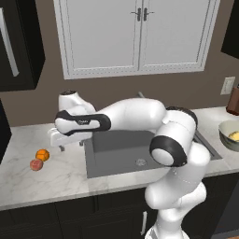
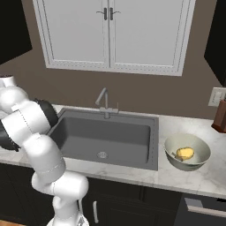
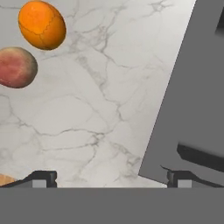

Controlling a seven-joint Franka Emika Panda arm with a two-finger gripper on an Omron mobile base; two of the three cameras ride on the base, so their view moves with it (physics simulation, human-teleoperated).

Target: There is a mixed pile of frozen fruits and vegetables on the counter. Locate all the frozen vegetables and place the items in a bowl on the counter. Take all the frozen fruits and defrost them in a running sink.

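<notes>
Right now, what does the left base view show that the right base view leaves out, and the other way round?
Left base view alone: the orange ball and the reddish ball lying close together on the counter left of the sink, with the open gripper above that side. Right base view alone: the faucet. Both: sink, counter, bowl, white cabinets.

The arm (image 1: 140, 116) rises from its base at the lower right of the left base view, bends at a dark elbow joint and reaches out level toward the left. Its wrist turns the hand downward. The gripper (image 1: 61, 148) hangs low with jaws spread wide and nothing between them; in the hand view its two fingertips (image 3: 41, 178) stand far apart
</notes>
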